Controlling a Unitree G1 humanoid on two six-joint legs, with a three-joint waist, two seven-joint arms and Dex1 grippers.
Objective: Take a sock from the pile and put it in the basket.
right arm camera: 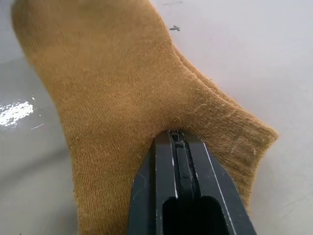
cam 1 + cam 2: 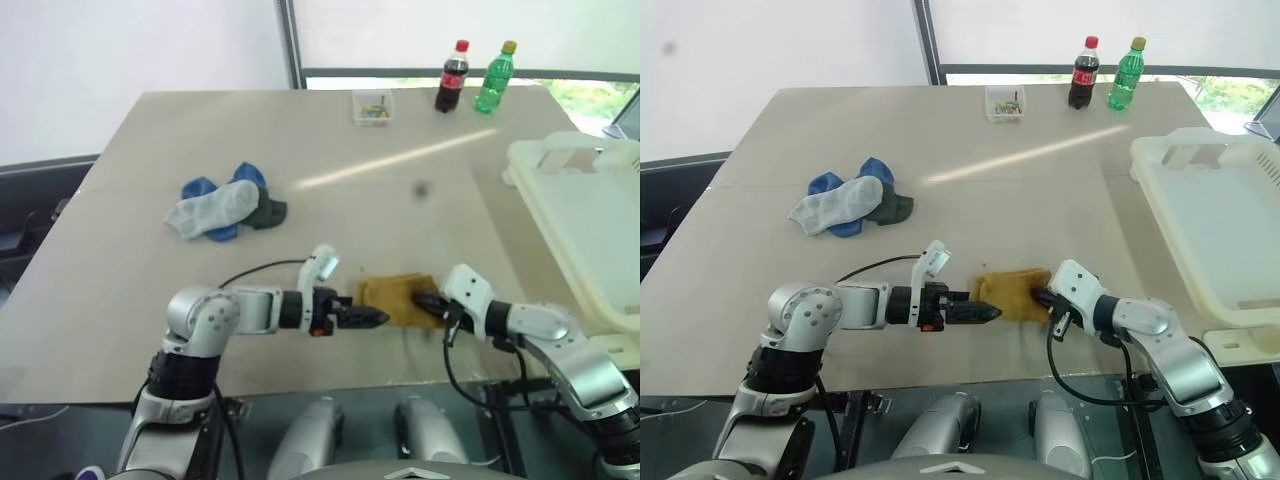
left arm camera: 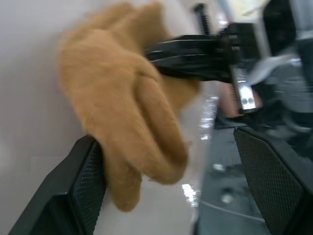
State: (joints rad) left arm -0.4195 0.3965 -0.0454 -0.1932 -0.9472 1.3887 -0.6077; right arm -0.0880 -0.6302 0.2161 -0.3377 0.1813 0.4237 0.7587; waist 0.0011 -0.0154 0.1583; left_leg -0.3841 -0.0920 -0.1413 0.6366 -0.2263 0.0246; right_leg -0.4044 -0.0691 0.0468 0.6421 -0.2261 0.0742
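Mustard sock [image 2: 1012, 291] on surface [image 2: 1040, 190], 6 o'clock of centre | our right pincer [image 2: 1045, 297] clamps its edge | our left pincer [image 2: 985, 313] gapes around it | pile [image 2: 848, 203] 10 o'clock | basket [image 2: 1220, 215] 3 o'clock

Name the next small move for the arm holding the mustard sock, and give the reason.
Probably hold the right gripper still for the left one to grip the sock too. It is shut on the mustard sock, which lies on the table apart from the pile. The left gripper, open at the sock's other end, grips nothing.
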